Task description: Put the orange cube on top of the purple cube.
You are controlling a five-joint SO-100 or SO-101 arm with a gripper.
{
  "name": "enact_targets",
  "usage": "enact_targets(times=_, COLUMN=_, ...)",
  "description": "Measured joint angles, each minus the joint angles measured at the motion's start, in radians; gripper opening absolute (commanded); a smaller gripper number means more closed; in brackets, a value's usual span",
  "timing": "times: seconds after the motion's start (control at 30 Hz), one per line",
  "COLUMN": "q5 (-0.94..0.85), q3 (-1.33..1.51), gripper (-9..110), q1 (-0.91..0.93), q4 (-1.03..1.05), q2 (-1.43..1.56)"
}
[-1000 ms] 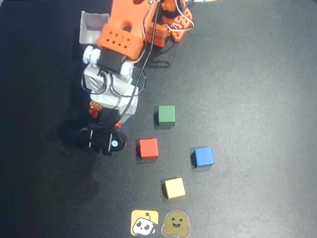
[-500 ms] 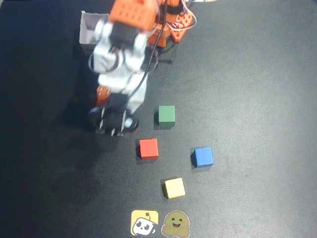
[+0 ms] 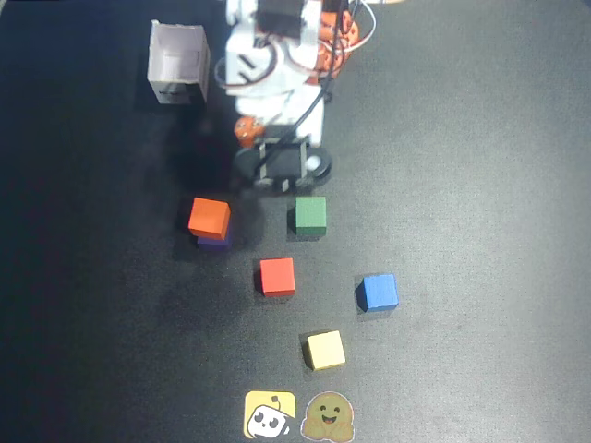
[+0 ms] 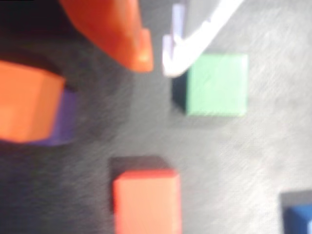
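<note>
The orange cube [image 3: 210,217] sits on top of the purple cube [image 3: 214,242], slightly offset, so that a strip of purple shows below it in the overhead view. In the wrist view the orange cube [image 4: 27,100] appears at the left edge with the purple cube [image 4: 66,119] showing beside and beneath it. The stack stands free; nothing touches it.

All positions below are given relative to this stack, as seen in the overhead view. The arm [image 3: 272,65] enters from the top edge, up and to the right of the stack, and is folded back close to its base. The gripper [image 3: 282,166] points down the picture and hangs above the table [image 3: 480,185], to the upper right of the stack and well apart from it. It holds nothing. In the wrist view the orange finger [image 4: 122,34] and the white finger [image 4: 195,34] show only a narrow gap at their tips; the frames are too blurred to tell whether the jaws are fully closed.

The green cube [image 3: 310,215] lies to the right of the stack, just below the gripper. The red cube [image 3: 276,276] lies to the lower right, near the stack. The blue cube [image 3: 379,292] lies farther to the lower right. The yellow cube [image 3: 325,350] lies below the red cube. A white box [image 3: 178,63] stands above the stack, beside the arm. Two stickers [image 3: 295,415] lie at the bottom edge.
</note>
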Motion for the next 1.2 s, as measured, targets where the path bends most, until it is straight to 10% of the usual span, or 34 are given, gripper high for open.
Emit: enact_targets(times=1.2, q5=0.017, q3=0.347, gripper=1, q1=-0.064, q4=0.186, q2=0.485)
